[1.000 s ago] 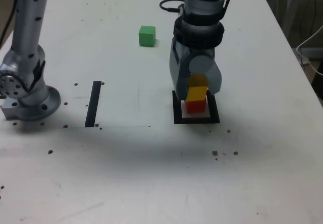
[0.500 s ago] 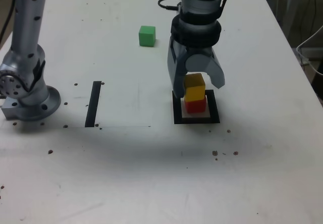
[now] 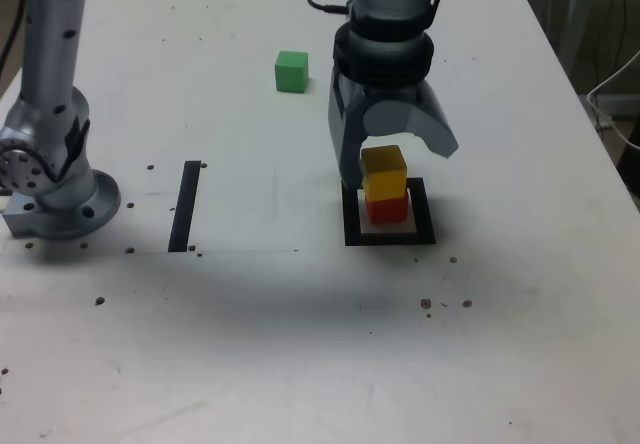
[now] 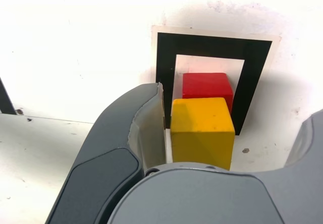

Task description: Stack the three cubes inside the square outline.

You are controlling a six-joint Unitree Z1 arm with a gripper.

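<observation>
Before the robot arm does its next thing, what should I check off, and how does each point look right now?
1. Gripper open, not clamping anything: ok, its jaws stand wide apart.
2. Red cube inside the square outline: ok, it sits within the black frame.
3. Yellow cube stacked on the red one: ok, though it looks slightly off-centre in the wrist view.
4. Jaws clear of the yellow cube on both sides: cannot tell; one is very near it, the other well away.
5. Green cube on the stack: not ok, it lies apart on the table.
</observation>
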